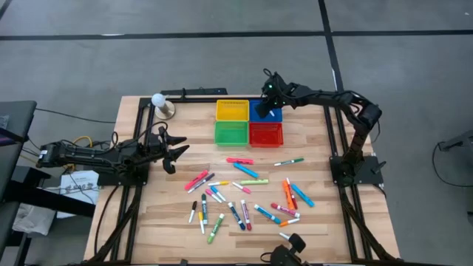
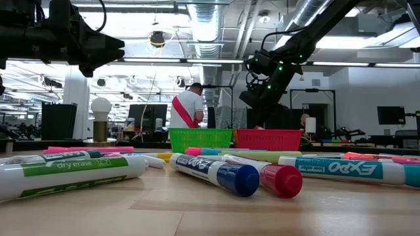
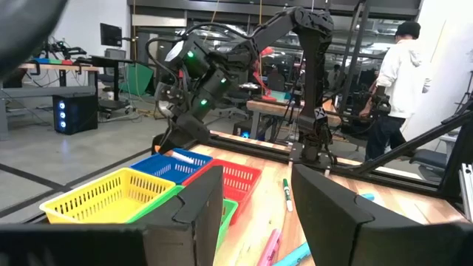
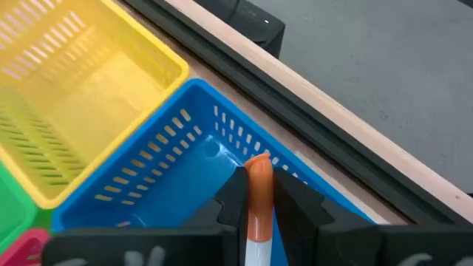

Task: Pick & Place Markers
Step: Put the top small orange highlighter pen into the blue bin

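1. Right gripper is pinched nearly shut on a marker with an orange cap, and hangs over the blue basket. In the overhead shot that's top centre-right of the frame, at the far edge of the desk.
2. The marker points cap-first down into the basket. My read: it's lined up for a drop, so it lands inside the walls and doesn't roll off.
3. An orange cap over a blue basket isn't a colour match, if sorting is by colour. I can't tell the rule from here.
4. The four baskets sit in a tight square: yellow basket upper left, blue upper right, green basket lower left, red basket lower right. Packing them together keeps every drop spot within one short reach.
5. The rest of the markers lie loose on the desk in the lower centre of the overhead frame, well apart from the baskets. Most of the job looks undone.
6. Left gripper waits at the left edge of the desk with its jaws parted, holding nothing. It's clear of the right arm's path, so no collision risk.
7. A person in a white top stands in the room beyond the desk, well away from the arms.
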Robot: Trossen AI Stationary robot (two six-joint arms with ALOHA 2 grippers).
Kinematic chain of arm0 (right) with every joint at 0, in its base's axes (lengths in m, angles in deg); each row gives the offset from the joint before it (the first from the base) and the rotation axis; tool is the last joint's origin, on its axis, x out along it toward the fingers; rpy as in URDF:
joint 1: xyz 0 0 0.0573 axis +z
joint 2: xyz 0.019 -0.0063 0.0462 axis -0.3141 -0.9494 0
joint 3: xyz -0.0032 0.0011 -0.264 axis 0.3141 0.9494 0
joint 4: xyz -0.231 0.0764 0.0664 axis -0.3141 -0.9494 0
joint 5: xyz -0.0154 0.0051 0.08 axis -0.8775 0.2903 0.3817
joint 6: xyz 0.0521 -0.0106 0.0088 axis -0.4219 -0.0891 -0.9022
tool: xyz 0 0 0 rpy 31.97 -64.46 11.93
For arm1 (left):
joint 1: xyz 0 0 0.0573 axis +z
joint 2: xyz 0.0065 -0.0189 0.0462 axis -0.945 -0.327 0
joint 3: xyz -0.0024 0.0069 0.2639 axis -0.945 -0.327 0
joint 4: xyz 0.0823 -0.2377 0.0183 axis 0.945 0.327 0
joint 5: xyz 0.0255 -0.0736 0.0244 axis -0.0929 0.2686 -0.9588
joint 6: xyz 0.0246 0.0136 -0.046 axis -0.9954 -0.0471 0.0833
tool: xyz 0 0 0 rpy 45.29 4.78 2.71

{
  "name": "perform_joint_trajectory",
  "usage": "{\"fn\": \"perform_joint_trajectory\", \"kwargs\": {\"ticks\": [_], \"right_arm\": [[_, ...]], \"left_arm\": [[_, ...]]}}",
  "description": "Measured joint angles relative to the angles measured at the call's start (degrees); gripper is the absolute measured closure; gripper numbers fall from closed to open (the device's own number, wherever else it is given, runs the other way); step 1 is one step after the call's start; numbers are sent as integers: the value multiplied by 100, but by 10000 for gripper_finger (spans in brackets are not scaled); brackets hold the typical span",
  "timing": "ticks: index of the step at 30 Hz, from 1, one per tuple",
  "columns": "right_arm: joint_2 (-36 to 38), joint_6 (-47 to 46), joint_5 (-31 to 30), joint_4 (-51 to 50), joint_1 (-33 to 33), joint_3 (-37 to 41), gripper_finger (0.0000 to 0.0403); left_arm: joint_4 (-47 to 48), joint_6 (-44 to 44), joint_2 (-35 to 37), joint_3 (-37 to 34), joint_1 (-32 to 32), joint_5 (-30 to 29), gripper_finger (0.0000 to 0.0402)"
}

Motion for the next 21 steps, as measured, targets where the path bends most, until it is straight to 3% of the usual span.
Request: {"fn": "perform_joint_trajectory", "kwargs": {"ticks": [21], "right_arm": [[-23, 2, 9, -9, 116, 2, 341]], "left_arm": [[2, -5, -1, 1, 0, 0, 241]]}}
